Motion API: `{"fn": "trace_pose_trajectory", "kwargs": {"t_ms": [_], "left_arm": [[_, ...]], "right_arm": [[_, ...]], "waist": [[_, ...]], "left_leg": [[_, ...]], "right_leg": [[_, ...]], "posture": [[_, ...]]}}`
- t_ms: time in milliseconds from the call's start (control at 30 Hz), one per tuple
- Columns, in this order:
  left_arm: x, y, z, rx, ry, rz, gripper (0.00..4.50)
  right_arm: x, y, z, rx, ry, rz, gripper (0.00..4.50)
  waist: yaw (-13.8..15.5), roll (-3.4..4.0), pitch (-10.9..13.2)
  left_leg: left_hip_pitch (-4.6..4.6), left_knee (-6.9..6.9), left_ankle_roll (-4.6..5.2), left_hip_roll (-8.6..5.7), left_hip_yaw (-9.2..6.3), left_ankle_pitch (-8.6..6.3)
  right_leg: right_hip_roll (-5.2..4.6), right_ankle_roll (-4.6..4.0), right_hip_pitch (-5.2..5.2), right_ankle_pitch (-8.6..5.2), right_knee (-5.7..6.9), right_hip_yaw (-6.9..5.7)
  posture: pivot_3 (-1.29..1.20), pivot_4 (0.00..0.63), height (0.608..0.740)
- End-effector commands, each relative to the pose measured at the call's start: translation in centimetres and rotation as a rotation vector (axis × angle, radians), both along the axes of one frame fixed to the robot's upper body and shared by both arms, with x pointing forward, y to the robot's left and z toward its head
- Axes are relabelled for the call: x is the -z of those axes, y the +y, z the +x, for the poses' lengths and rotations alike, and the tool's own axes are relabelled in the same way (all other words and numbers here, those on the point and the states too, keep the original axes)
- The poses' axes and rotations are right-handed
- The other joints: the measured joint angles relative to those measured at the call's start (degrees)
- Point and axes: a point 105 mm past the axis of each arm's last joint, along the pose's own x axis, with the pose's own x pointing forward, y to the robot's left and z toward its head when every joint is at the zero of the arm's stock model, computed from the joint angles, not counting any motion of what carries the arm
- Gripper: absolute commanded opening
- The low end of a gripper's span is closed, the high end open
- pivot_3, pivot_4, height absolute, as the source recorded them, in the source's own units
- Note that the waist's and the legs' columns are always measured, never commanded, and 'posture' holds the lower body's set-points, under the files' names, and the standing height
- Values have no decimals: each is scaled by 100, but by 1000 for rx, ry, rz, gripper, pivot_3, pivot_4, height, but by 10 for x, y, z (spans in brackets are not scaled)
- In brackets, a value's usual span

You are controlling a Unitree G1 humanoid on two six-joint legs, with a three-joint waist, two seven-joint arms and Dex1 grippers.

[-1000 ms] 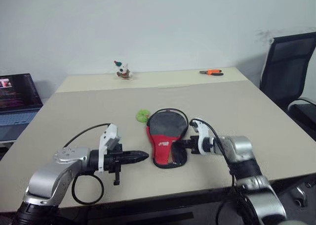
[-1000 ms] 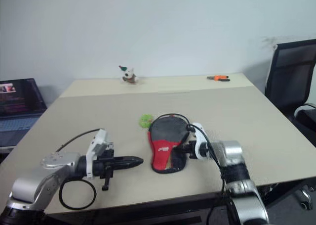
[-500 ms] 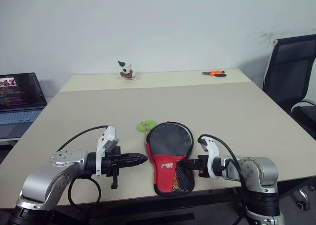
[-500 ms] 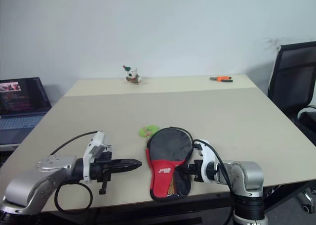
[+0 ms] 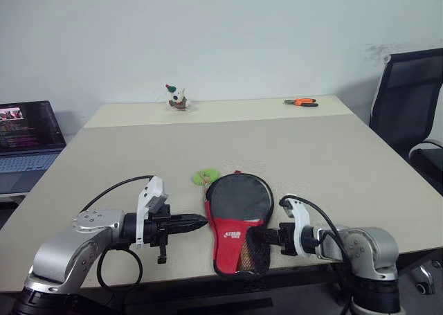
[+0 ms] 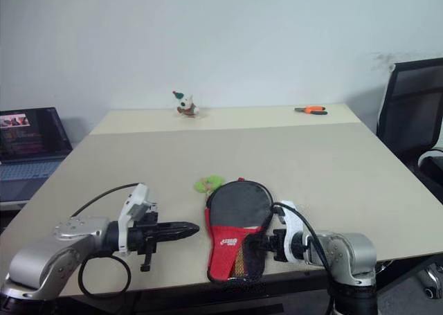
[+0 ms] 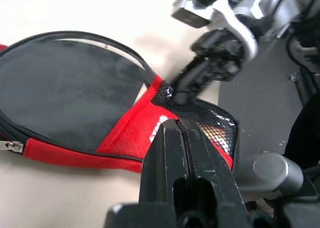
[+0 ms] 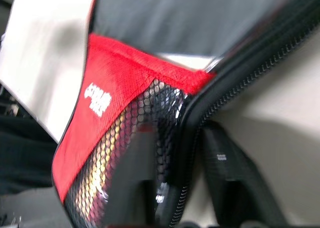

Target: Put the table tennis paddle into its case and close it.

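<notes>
The case (image 5: 238,223) is black on the round top half and bright red lower down, with a little white logo on the red and a black mesh pocket showing yellowish bits through it. Small green thing (image 5: 205,177) sits right beside it. Table (image 5: 332,163) is plain beige, wall white. Both grippers are black-fingered with white and silver housings. There's an orange-handled tool (image 5: 301,102) at the far edge.

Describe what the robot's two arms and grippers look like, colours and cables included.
Both arms are rounded silver-grey metal segments with black joints. Each wrist carries a white bracket, and a black cable loops along each arm. The left gripper and right gripper each have two slim black fingers; the left wrist view shows scuffed black fingers.
</notes>
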Motion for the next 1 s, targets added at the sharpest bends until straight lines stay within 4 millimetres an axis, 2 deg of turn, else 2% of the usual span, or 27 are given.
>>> {"fn": "trace_pose_trajectory", "kwargs": {"t_ms": [33, 167, 200, 333, 433, 567, 667, 767, 1000], "left_arm": [[-7, 0, 0, -14, -41, -7, 0], [-6, 2, 2, -46, -50, -9, 0], [-6, 3, 3, -58, -50, -11, 0], [-4, 10, 11, -132, -58, -13, 0], [-5, 17, 25, -226, -75, -33, 0], [-4, 22, 39, -308, -127, -30, 0], [-5, 24, 46, -355, -144, -34, 0], [-7, 27, 54, -402, -147, -43, 567], [-15, 36, 75, -463, -183, -16, 3095]], "right_arm": [[-20, 4, -5, -58, -104, 26, 2883], [-38, -3, -4, -110, -223, 5, 4279], [-44, -6, -3, -128, -259, -3, 4439], [-74, -10, 4, -190, -401, 45, 4439], [-86, 1, 17, -210, -472, 71, 4439], [-81, 30, 24, -282, -513, 82, 4439], [-63, 47, 26, -340, -524, 37, 4439], [-46, 55, 32, -348, -523, 0, 4500], [-36, 60, 37, -348, -545, -31, 4500]], "waist": [[0, 0, 0], [7, -1, 1], [10, -1, 1], [8, -3, 2], [5, -3, 2], [29, -5, 2], [64, -5, 2], [108, -5, 2], [155, -5, 2]], "left_leg": [[0, 0, 0, 0, 0, 0], [-1, 2, 0, 0, -1, 0], [-1, 2, 0, -1, -1, 0], [-1, 1, 1, 2, 2, 0], [2, 0, 1, 10, 2, 0], [0, 1, 1, 8, -1, 0], [-8, 1, 1, 7, 0, 0], [-17, 3, 3, 5, 0, -2], [-24, 11, 3, 3, -10, -2]], "right_leg": [[0, 2, 0, -1, -1, 0], [0, 3, 1, -2, -3, -1], [0, 4, 2, -2, -4, -1], [0, 5, 3, -2, -13, 0], [2, 5, 3, -2, -13, 3], [4, 2, 4, 0, -17, 0], [2, -16, 3, 16, -32, 0], [-2, -15, 1, 19, -42, -2], [-4, -12, 0, 23, -39, -14]], "posture": [[0, 150, 740], [0, 150, 740], [0, 150, 740], [0, 150, 740], [0, 150, 740], [0, 150, 740], [0, 150, 740], [0, 150, 740], [0, 150, 740]]}}
